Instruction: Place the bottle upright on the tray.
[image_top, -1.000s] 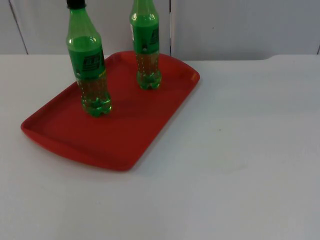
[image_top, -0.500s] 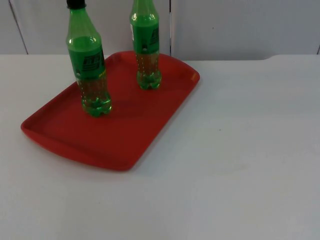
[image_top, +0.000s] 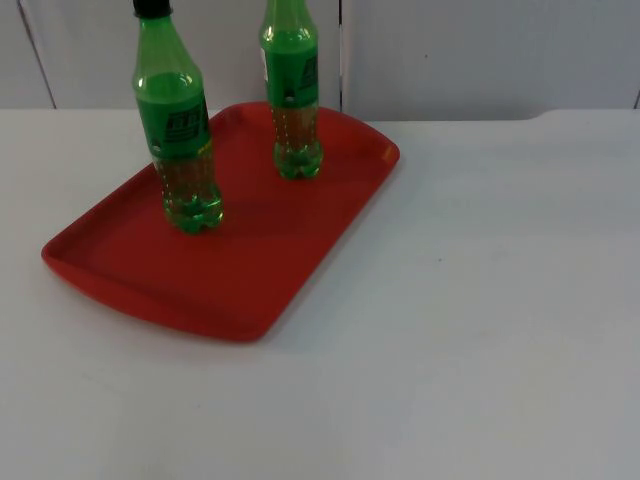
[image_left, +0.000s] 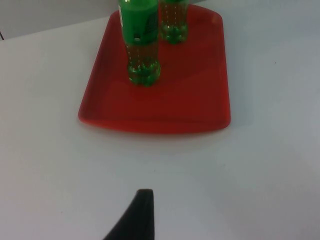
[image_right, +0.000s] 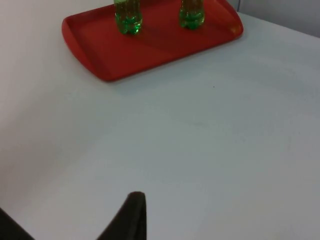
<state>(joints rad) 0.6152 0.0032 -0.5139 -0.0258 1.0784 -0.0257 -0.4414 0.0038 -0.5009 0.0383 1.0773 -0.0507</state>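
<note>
1. Looking down on the white worktop (image_top: 480, 300), we find a red tray (image_top: 250, 290) lying at an angle towards the left side, with two green bottles on it, both upright
2. We see the nearer bottle (image_top: 180, 150), black-capped, standing on the left part of the tray floor, and the farther bottle (image_top: 291, 95) standing near the tray's back edge; the two are well apart and neither leans
3. From the left wrist view we look along the left hand (image_left: 135, 220) at the tray (image_left: 155, 112) from its short end, the bottles one behind the other; one dark fingertip shows low over bare worktop, well short of the tray, and we cannot tell whether this hand is wide or narrow
4. From the right wrist view the right hand (image_right: 127, 217) is likewise far back from the tray (image_right: 150, 47), over open worktop, with two fingertips showing; it is open, and nothing is seen in its grip
5. We judge the placing step to be done: no bottle lies on the worktop, and both arms appear to wait clear of the tray
6. We think the next move calls for little beyond keeping both hands away from the bottles, which are tall, narrow-footed and would tip at a light knock
</note>
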